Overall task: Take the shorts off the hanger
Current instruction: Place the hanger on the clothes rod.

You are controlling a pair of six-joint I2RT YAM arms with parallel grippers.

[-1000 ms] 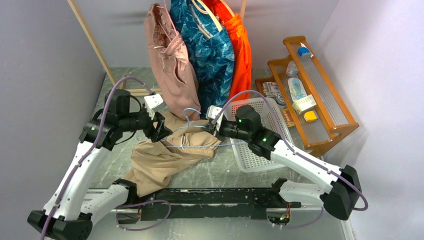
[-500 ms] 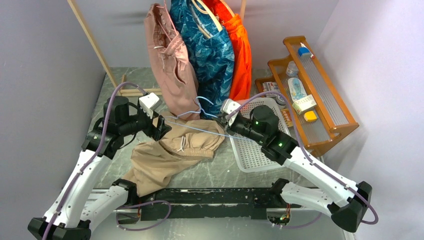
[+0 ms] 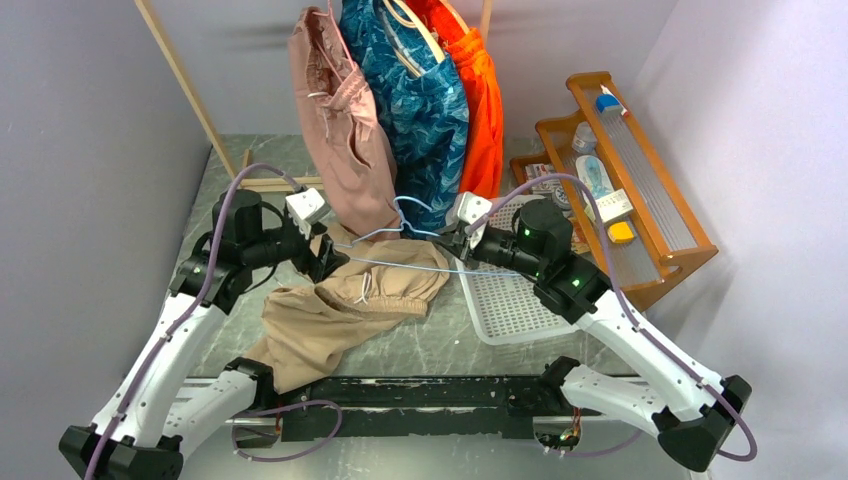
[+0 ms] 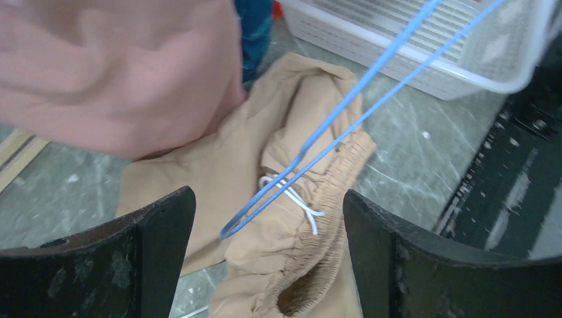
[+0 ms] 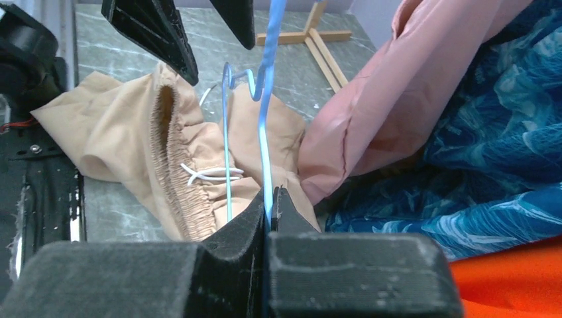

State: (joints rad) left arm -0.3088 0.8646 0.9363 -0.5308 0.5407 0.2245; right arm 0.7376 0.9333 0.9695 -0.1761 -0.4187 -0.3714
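The tan shorts (image 3: 340,310) lie crumpled on the table, waistband and white cord facing up (image 4: 291,265), and are off the hanger. My right gripper (image 3: 450,245) is shut on the blue wire hanger (image 3: 410,265) and holds it just above them; the wire runs out from between the shut jaws (image 5: 267,132). My left gripper (image 3: 322,255) is open at the hanger's far tip (image 4: 335,112), holding nothing. The pink shorts (image 3: 345,140), blue patterned shorts (image 3: 420,100) and orange shorts (image 3: 485,110) hang at the back.
A white slatted basket (image 3: 520,290) sits right of the tan shorts, under my right arm. A wooden shelf (image 3: 620,180) with small items stands at the far right. The wooden rack's leg (image 3: 180,80) slants at the back left. A black rail (image 3: 420,395) runs along the near edge.
My right gripper has drawn the hanger up and to the right, out of the tan shorts, which now lie slack. My left gripper's jaws have widened.
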